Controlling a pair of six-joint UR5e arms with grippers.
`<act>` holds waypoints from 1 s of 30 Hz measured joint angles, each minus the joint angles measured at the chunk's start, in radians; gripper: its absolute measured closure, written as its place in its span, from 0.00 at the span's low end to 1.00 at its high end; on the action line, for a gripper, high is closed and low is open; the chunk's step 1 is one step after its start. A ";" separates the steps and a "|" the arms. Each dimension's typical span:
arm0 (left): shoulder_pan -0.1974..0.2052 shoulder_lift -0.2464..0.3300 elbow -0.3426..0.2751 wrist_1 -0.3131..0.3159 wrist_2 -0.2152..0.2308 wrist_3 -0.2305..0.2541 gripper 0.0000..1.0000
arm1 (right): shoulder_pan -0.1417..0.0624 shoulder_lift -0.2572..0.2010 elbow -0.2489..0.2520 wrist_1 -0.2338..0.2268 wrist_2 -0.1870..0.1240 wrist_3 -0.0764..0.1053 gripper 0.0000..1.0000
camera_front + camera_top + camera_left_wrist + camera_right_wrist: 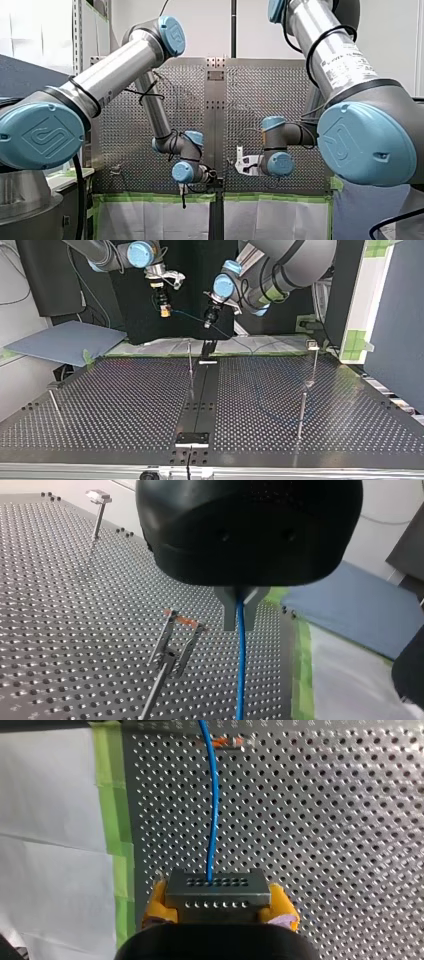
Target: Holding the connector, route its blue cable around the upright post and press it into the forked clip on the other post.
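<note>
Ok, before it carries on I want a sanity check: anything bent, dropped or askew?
Nothing stands out. The connector sits square between my right gripper's yellow pads, the blue cable runs cleanly from it, and the forked clip looks intact.

The big table point(125, 405) is dark metal, full of little holes, with a plain strip point(200, 400) down the middle. Thin posts point(190, 367) stand at centre, lower left and right. A blue cable point(260, 402) lies right of centre.
</note>
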 joint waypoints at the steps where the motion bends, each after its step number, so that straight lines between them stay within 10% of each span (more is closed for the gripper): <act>1: -0.002 0.000 0.000 0.004 -0.008 0.001 0.98 | -0.003 0.000 0.000 -0.006 0.006 0.001 1.00; 30: -0.065 -0.001 0.009 0.037 -0.120 0.046 1.00 | -0.043 0.005 -0.017 -0.032 0.014 0.002 1.00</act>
